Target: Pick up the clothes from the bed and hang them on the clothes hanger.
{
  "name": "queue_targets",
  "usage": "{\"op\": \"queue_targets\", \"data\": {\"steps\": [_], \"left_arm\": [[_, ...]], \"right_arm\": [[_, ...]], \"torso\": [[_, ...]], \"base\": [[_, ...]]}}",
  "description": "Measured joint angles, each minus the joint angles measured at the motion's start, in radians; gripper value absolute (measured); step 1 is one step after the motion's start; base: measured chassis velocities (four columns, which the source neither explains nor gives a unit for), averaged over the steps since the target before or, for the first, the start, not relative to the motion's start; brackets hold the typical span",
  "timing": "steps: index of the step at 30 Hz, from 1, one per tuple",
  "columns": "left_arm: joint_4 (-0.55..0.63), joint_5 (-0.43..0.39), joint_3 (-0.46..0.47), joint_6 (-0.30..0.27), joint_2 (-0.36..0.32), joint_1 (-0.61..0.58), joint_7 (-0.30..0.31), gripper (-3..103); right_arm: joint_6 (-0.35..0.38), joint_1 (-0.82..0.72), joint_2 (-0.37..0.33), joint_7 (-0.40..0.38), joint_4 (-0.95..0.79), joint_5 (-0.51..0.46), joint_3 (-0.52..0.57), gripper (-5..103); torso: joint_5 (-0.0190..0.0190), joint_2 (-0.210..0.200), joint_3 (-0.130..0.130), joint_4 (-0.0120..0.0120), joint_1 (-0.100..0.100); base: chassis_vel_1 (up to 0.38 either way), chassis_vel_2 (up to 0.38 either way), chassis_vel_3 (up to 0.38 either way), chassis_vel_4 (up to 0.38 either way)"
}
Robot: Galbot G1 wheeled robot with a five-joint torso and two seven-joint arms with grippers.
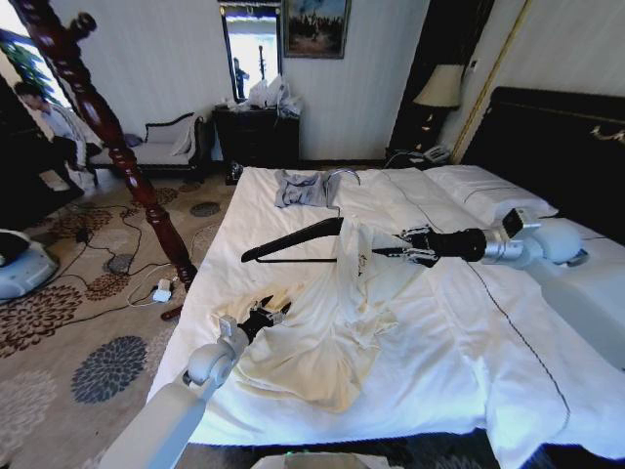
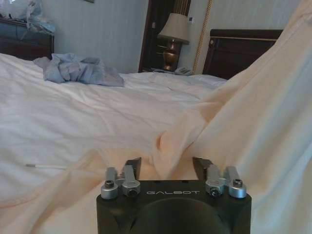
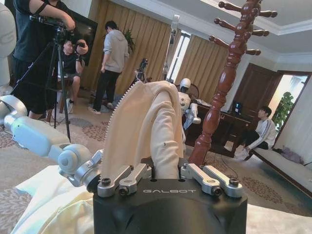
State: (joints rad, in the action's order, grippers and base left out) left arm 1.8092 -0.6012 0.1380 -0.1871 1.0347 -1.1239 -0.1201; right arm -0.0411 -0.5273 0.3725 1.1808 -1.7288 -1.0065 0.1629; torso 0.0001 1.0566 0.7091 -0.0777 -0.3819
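Mid-pick: your right hand pinches the clothes up; left hand gapes over them; hanger needs threading.

Far end of the clothes hanger under the clothes.

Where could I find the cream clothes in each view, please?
Head: clothes centre, hanging from the right gripper onto the bed.
Left wrist: clothes on the right, a fold inside the open left gripper.
Right wrist: clothes centre, rising from the right gripper.
Shared: red post, head and right wrist views.
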Motion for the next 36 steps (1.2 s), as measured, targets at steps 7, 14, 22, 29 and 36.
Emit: {"op": "queue_targets", "data": {"steps": [7, 14, 22, 29, 36], "left_arm": [[-0.003, -0.008, 0.001, 0.003, 0.001, 0.001, -0.001, 36], [-0.003, -0.042, 0.017, 0.004, -0.005, 0.005, 0.000, 10], [0.001, -0.138, 0.077, 0.006, -0.016, 0.062, 0.024, 0], [0.000, -0.277, 0.127, -0.015, -0.096, 0.208, 0.057, 0], [-0.030, -0.384, 0.136, -0.034, -0.182, 0.315, 0.074, 0]], "right_arm": [[-0.004, -0.002, -0.001, 0.000, 0.005, -0.001, 0.001, 20], [-0.007, -0.002, 0.001, -0.005, 0.007, -0.001, 0.000, 20], [-0.007, -0.018, 0.000, -0.057, -0.002, 0.028, -0.002, 20], [0.006, -0.033, 0.008, -0.146, -0.023, 0.078, -0.005, 20], [0.009, -0.033, 0.024, -0.185, -0.028, 0.091, -0.007, 20]], "torso": [[0.0000, 0.000, 0.000, 0.0000, 0.000], [-0.0001, 0.000, 0.000, 0.0000, 0.000], [-0.0002, 0.000, 0.000, 0.0001, 0.000], [0.0000, 0.000, 0.000, -0.0001, 0.000], [-0.0003, 0.000, 0.000, 0.0000, 0.000]], "base": [[0.000, 0.000, 0.000, 0.000], [0.000, 0.000, 0.000, 0.000], [0.000, 0.000, 0.000, 0.000], [0.000, 0.000, 0.000, 0.000], [0.000, 0.000, 0.000, 0.000]]}}
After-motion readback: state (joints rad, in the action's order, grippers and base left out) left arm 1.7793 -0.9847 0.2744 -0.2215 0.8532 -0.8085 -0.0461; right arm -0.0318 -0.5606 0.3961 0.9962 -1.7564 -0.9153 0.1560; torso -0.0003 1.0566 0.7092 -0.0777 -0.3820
